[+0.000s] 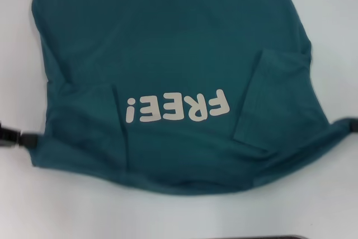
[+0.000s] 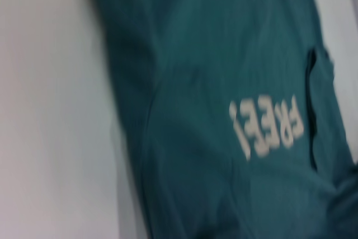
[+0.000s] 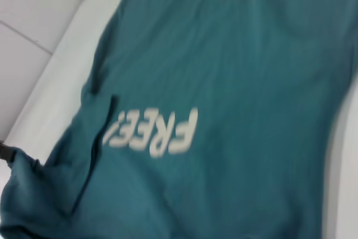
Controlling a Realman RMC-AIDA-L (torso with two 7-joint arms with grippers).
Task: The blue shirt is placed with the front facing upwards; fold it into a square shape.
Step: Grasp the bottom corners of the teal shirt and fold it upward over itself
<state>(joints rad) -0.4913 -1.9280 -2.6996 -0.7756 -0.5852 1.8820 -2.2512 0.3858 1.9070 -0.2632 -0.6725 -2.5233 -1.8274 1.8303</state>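
Soft matte teal blue shirt (image 1: 168, 37), sleeves folded inward; pinched slack between left gripper (image 1: 25, 136) and right gripper (image 1: 344, 124).

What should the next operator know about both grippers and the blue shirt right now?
Left gripper: at the blue shirt's left near corner, shut on the cloth.
Right gripper: at the right near corner, shut on the cloth.
Shirt lies on the white table, "FREE!" print up, near edge sagging.
Done: both sleeves folded inward.
Left: fold the body into a square.
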